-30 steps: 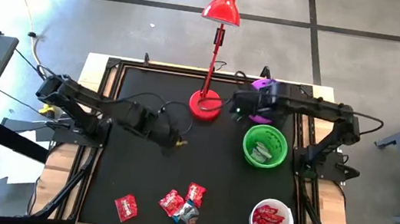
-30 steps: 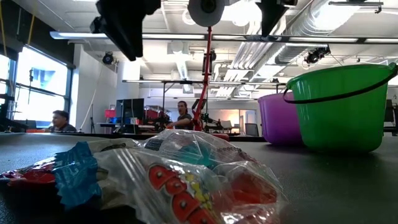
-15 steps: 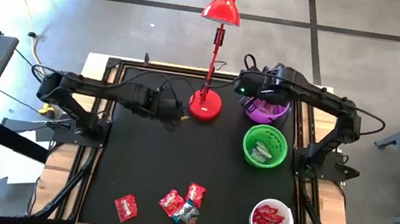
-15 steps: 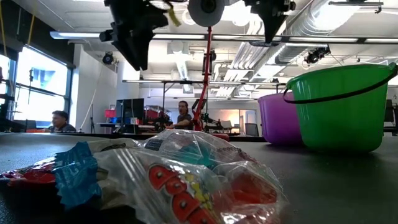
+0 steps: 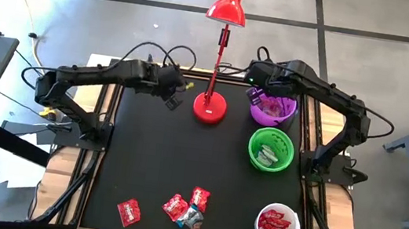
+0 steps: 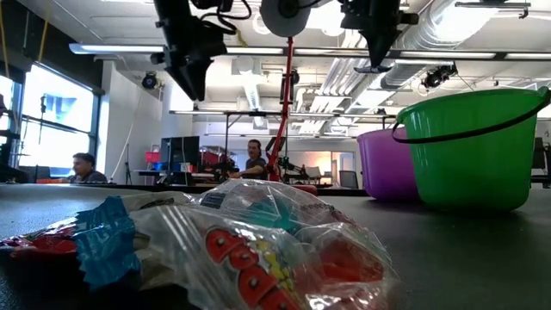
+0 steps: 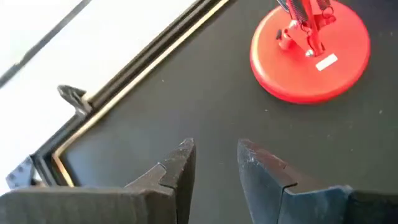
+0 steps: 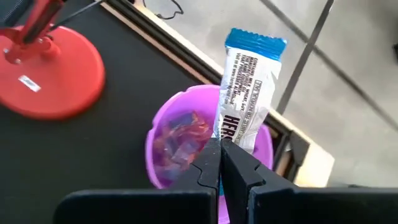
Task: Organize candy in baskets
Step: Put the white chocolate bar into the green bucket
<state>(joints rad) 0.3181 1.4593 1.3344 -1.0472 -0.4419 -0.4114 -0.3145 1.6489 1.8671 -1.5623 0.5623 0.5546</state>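
Note:
My right gripper [image 8: 220, 144] hovers above the purple basket [image 8: 186, 140], shut on a blue-and-white candy [image 8: 249, 81]. In the high view it [image 5: 256, 90] is at the purple basket's [image 5: 273, 108] left rim. That basket holds several sweets, as do the green basket [image 5: 270, 149] and the white basket [image 5: 278, 226]. Loose candy [image 5: 188, 206] lies near the table's near edge, with one red piece [image 5: 128, 211] apart to its left. My left gripper [image 7: 216, 149] is open and empty, above the far left of the table [image 5: 173, 97]. My right gripper pinches the blue-and-white candy between its two fingertips at one end of the wrapper [image 8: 231, 134]. The fingers come from above, slanting down. The candy is lifted clear, and its blue crimped end [image 8: 255, 40] sticks out past the fingertips over the purple basket.
The red desk lamp's round base [image 5: 209, 109] stands between the two grippers, its stem leaning toward the far edge. The table's raised frame [image 7: 124, 87] runs close to my left gripper. In the low view a candy pile [image 6: 250, 250] fills the foreground. People sit in the room beyond.
My left gripper has gone from the table's middle toward the far edge, ending left of the lamp base. My right gripper has lifted the candy up out of the purple basket to above its left rim.

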